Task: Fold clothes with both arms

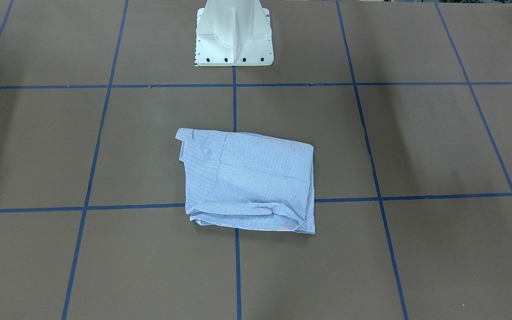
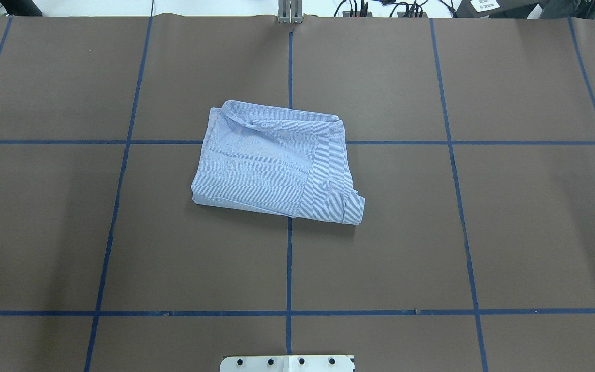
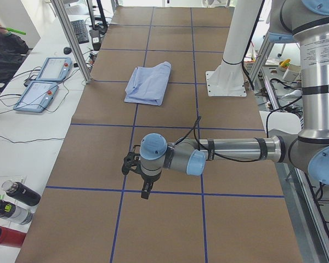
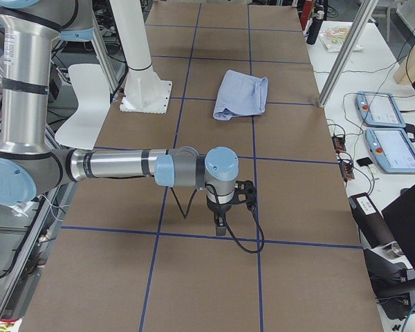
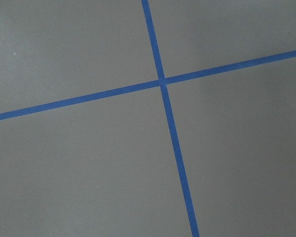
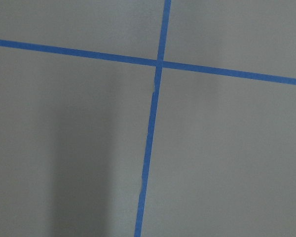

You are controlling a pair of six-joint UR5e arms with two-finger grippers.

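- A light blue-and-white striped fabric shirt (image 2: 277,165) lies folded in a rough rectangle at the middle of the brown paper-covered desk (image 2: 483,232), across blue tape lines (image 2: 289,258).
- The black two-finger left end effector (image 3: 146,192) and right end effector (image 4: 220,227) each point down, well apart from the shirt; I cannot tell how wide either stands.
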